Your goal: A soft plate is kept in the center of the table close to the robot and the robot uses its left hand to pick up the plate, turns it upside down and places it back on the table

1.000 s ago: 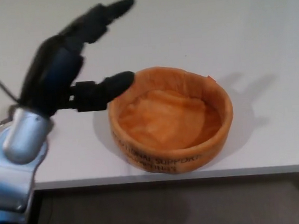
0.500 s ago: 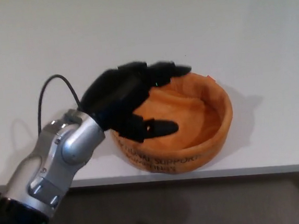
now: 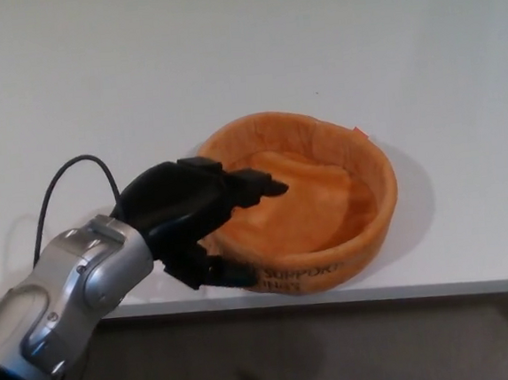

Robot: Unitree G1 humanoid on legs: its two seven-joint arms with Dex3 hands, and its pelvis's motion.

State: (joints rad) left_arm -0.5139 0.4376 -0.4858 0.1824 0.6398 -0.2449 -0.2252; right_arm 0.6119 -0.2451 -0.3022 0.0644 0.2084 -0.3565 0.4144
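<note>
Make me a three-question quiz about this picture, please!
1. Where is the soft plate?
A. near the table's front edge
B. on the floor
C. at the far back

2. What colour is it?
A. blue
B. orange
C. green

3. What is the left hand doing?
A. hanging far from the plate
B. reaching around the plate's near-left rim
C. holding a cup

Answers: 1 A, it sits by the white table's front edge. 2 B, the fabric is orange. 3 B, fingers reach inside and the thumb is outside the rim.

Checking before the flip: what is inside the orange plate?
Only the left hand's upper fingers reach over the orange soft plate's near-left rim; otherwise its crumpled fabric floor, partly hidden by them.
</note>
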